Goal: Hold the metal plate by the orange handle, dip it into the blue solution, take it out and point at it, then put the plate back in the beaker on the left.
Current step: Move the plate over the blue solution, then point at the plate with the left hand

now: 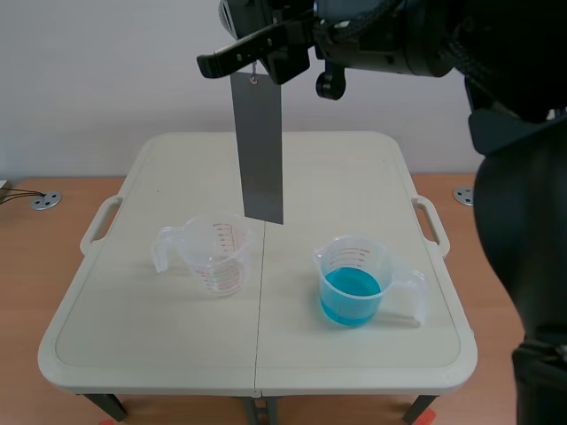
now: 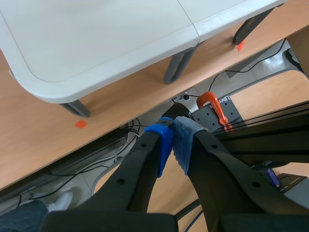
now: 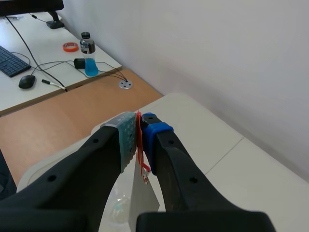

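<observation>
Metal plate (image 1: 260, 150) hangs upright in the air over the white table (image 1: 354, 177). Its lower edge shows just above the left beaker (image 1: 217, 257), and it touches neither beaker. How far back it hangs, I cannot tell. Plate top partly hidden behind my right pincer (image 3: 138, 137), which is clamped narrow on the thin orange handle (image 3: 140, 145), one pad on each side. My left pincer (image 2: 174, 142) is closed on nothing, pads meeting, high off the table's near edge and cut out of the scene view. Right beaker (image 1: 354, 252) holds the blue solution (image 1: 350, 288). Table stands on a brown wooden surface (image 1: 27, 257), with a pale wall (image 1: 106, 71) behind. Far desk (image 3: 34, 48) carries a keyboard (image 3: 9, 60) and a bottle (image 3: 88, 54).
</observation>
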### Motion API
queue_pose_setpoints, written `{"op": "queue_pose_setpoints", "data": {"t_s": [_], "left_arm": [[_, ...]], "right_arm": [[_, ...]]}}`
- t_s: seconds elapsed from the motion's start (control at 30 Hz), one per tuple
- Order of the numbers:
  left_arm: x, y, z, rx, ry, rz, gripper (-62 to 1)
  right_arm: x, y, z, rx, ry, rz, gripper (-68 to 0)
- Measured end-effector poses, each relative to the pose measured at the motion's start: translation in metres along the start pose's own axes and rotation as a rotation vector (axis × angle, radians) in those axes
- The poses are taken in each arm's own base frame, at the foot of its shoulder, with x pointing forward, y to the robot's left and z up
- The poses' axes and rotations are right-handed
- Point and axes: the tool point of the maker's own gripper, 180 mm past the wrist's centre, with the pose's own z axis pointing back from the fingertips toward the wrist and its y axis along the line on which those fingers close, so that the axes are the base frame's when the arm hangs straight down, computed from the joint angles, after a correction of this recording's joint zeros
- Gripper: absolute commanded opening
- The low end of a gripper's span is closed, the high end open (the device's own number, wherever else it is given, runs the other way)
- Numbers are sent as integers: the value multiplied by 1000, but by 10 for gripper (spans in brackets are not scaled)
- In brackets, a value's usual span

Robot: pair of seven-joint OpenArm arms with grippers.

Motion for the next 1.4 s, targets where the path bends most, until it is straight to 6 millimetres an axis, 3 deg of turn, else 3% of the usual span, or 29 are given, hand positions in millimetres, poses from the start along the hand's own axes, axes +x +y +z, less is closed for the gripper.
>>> {"op": "queue_pose_setpoints", "data": {"t_s": [0.4,0.93,1.07,1.4], "left_arm": [[0,0,0,0,0,0,-580],[3,4,-4,3,-1,-17,-580],[19,11,-13,-17,-34,-86,-580],[89,45,-41,-23,-128,-371,-580]], "right_arm": [[9,-1,40,-89,24,28,-664],[-7,-34,80,-158,68,38,-665],[-9,-44,88,-187,81,50,-664],[-11,-51,96,-199,93,86,-664]]}}
